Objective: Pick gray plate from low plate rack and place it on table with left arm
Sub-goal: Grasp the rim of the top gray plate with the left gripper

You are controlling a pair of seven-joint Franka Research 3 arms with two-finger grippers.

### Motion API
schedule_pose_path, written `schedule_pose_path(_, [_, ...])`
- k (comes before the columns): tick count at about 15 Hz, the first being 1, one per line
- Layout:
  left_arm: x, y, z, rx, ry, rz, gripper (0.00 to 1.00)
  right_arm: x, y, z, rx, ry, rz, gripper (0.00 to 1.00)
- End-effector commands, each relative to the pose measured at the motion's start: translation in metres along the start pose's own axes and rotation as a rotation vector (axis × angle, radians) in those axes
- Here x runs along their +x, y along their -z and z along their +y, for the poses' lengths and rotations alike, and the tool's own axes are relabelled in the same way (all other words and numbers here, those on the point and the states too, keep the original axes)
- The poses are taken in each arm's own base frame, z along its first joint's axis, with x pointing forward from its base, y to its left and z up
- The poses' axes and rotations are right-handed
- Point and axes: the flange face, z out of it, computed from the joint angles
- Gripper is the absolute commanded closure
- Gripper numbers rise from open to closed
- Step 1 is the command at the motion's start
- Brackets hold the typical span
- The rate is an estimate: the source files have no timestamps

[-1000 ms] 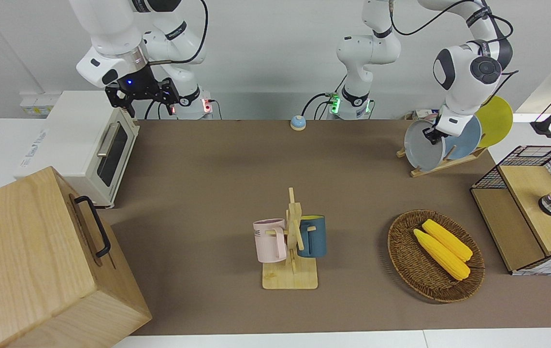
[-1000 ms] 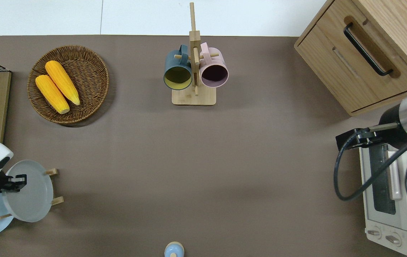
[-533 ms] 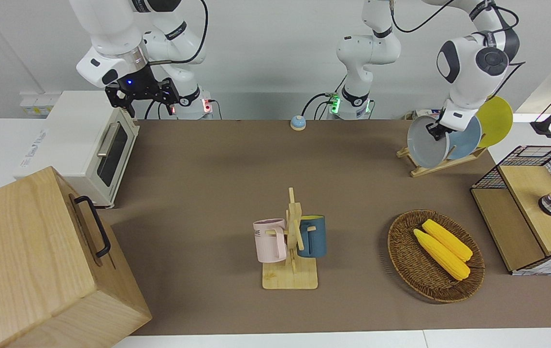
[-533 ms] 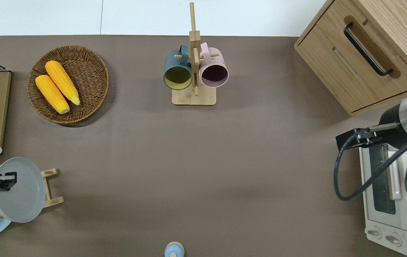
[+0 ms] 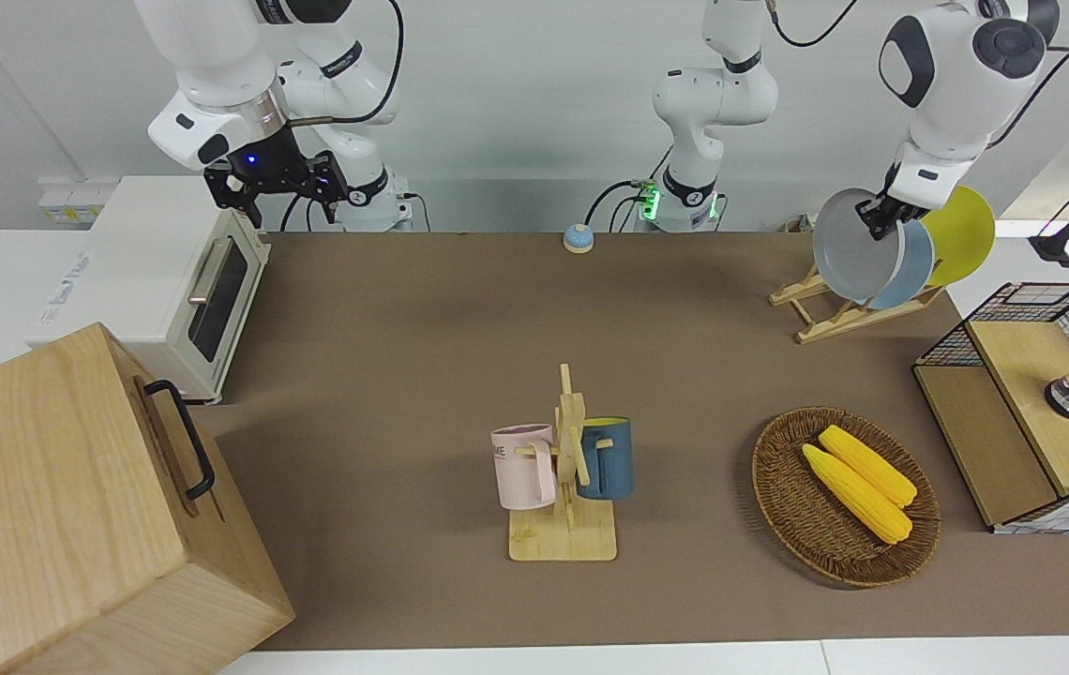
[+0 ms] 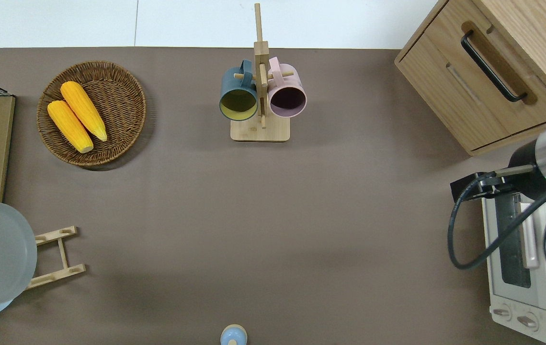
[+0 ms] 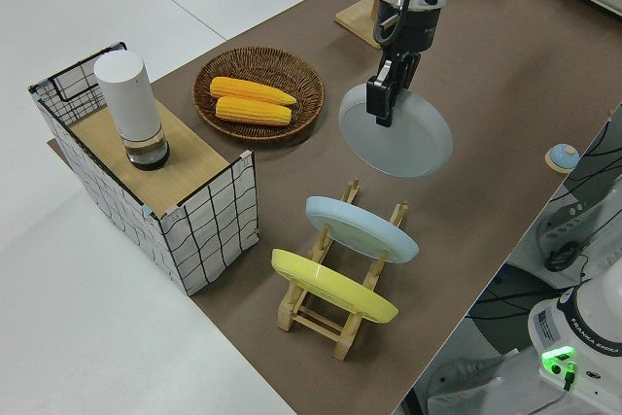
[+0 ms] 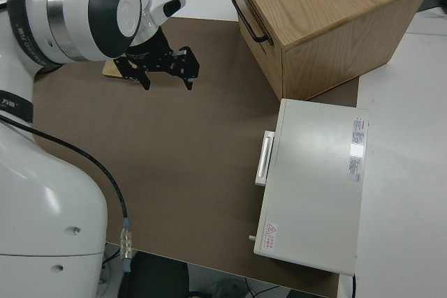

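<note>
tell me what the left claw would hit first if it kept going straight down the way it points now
Probably the low plate rack: the left claw, shut on the gray plate, points down, seemingly over the rack's freed slats; depth is unclear.

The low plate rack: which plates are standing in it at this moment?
The low plate rack holds the light-blue plate and the yellow plate, each leaning in its slot. The gray plate is out, gripped by the left gripper above the table.

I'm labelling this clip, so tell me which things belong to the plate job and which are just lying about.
In the job: gray plate, held up by the left pincer; low plate rack; table.

Lying about: light-blue plate, yellow plate, corn basket, mug stand, toaster oven, wooden cabinet.
</note>
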Motion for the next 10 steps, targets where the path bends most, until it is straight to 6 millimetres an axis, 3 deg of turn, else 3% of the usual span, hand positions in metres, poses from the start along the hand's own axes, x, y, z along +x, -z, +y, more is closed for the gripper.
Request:
schedule_pose_path(1, [-0.007,0.02,0.003,-0.009,-0.019,0.011,0.93,-0.002,0.003,0.002,-0.005,-0.015,-0.001,0.017])
schedule_pose_path(4, [-0.005,0.024,0.019,-0.112,-0.016,0.012,0.93,-0.002,0.003,0.002,-0.005,-0.015,-0.001,0.017])
schedule_pose_path(5, [-0.003,0.024,0.033,-0.155,-0.026,0.007,0.93,-0.002,0.003,0.002,-0.006,-0.015,-0.001,0.017])
schedule_pose_path(10, [0.024,-0.009,0.098,-0.395,-0.049,-0.103,0.94,-0.002,0.003,0.002,-0.005,-0.015,-0.001,0.017])
